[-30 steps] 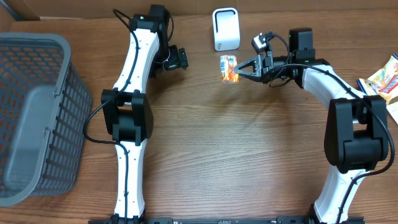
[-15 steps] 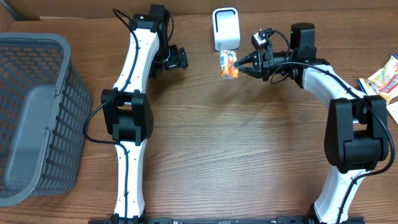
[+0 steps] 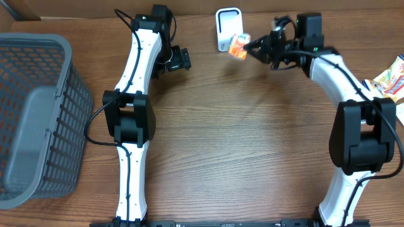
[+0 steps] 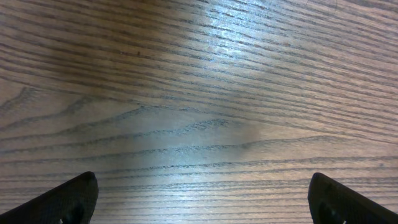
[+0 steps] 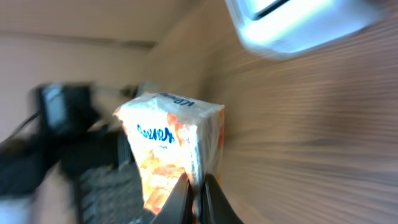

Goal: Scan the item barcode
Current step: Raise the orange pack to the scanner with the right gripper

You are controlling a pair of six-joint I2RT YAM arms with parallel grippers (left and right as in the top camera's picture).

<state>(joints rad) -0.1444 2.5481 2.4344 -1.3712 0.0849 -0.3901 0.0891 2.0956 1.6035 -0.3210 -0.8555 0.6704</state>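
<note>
The item is a small orange and white snack packet [image 3: 238,46] held in the air by its edge, right in front of the white barcode scanner [image 3: 228,28] at the back of the table. My right gripper [image 3: 248,49] is shut on the packet [image 5: 171,146]; its fingers [image 5: 179,200] pinch the packet's seam. The scanner [image 5: 298,22] shows blurred at the top right of the right wrist view. My left gripper [image 3: 183,58] rests open to the left of the scanner, and its fingertips [image 4: 62,200] frame bare wood.
A grey plastic bin [image 3: 35,113] stands at the left edge of the table. More snack packets [image 3: 390,79] lie at the far right edge, beside the right arm.
My right gripper has carried the packet back, from a little in front of the scanner to right beside its face, tilting it. The left arm has not moved.
</note>
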